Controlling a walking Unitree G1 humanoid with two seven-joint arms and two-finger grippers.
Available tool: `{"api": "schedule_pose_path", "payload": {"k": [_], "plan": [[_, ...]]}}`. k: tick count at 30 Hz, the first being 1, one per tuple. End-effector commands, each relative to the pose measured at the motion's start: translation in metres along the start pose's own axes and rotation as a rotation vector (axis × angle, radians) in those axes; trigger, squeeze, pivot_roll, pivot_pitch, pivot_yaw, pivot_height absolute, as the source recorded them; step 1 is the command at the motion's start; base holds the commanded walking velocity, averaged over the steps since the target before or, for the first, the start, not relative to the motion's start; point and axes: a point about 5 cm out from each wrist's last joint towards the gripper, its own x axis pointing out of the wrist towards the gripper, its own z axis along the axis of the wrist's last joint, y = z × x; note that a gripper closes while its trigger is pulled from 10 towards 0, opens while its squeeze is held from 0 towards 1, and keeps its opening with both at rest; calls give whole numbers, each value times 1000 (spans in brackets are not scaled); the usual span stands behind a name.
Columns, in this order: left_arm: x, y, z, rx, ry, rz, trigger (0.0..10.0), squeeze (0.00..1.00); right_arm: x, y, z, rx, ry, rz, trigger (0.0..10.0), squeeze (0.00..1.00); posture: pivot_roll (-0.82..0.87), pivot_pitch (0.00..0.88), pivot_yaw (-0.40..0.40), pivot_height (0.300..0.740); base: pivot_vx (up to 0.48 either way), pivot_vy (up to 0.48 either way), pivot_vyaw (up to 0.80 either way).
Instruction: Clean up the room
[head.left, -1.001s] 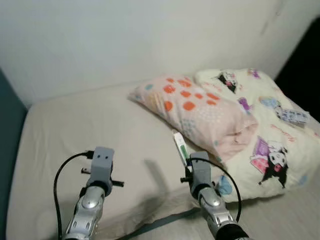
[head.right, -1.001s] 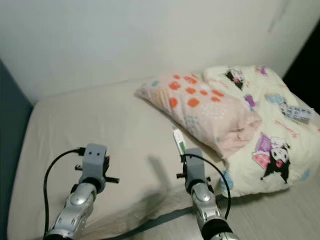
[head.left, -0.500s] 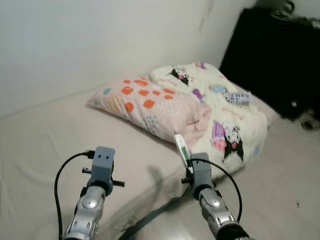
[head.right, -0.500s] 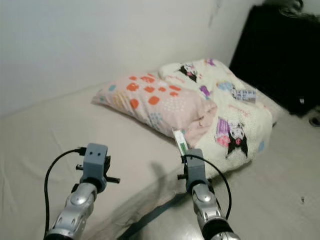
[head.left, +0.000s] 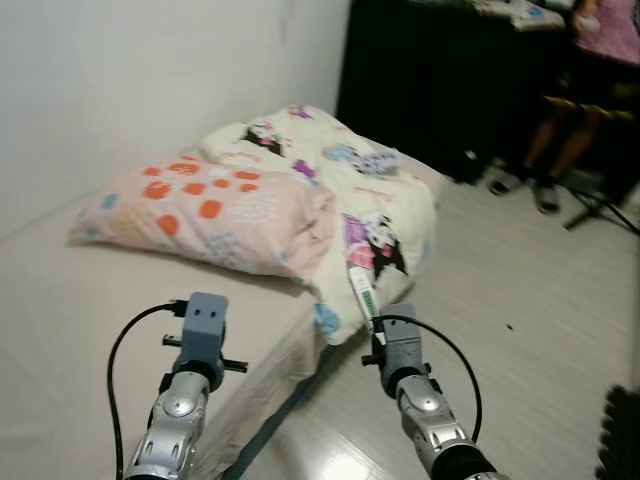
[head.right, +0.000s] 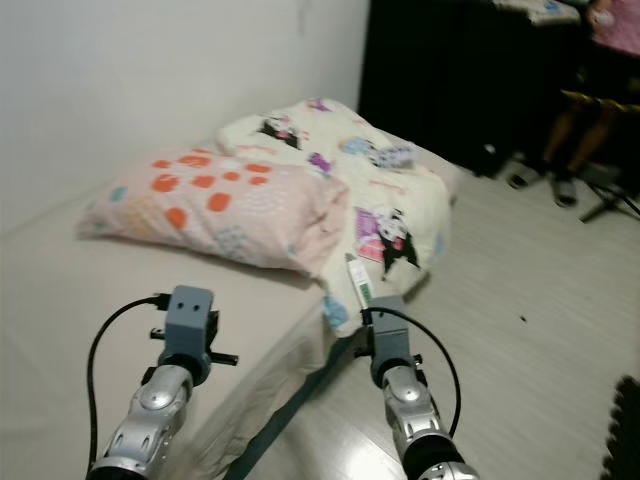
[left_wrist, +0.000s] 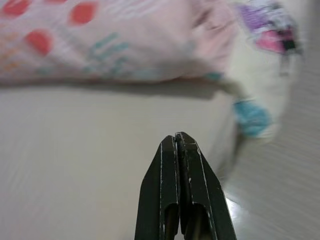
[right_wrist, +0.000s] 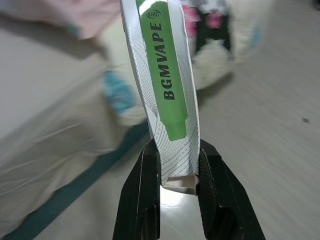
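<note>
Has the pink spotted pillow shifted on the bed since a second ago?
No. The pink spotted pillow still rests against the cartoon-print blanket; only the camera turned.

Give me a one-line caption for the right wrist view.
Right gripper clamps a white-and-green BGMVAPE box above the floor beside the mattress.

The vape box (right_wrist: 165, 90) is thin printed card, white with a fine line pattern and a smooth green panel, slightly glossy. The right gripper's (right_wrist: 179, 165) fingers (right_wrist: 142, 200) are black plastic with a dull sheen, like those of the left gripper (left_wrist: 178, 142). Both forearms (head.left: 175, 410) are brushed silver metal with grey matt plastic housings. The pillow (head.left: 200, 210) is soft matt cloth; the blanket (head.left: 370, 200) looks fleecy. The bed sheet (head.left: 70, 330) is smooth matt fabric. The floor (head.left: 520, 290) is pale, smooth wood-look boards with a faint shine.
</note>
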Motion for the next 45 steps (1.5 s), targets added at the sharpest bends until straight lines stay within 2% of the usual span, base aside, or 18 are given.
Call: {"api": "schedule_pose_path", "payload": {"k": [1,45], "plan": [[-2,-1,-3,8,10,-5,10000,0,-1,-1,-4,2,12,-7,10000,0,70,110,-33,740,0,0,-800],[-2,-3,-5,4,11,-3,10000,0,0,-3,-2,-8,14,-4,10000,0,63,83,-46,740,0,0,-800]]}}
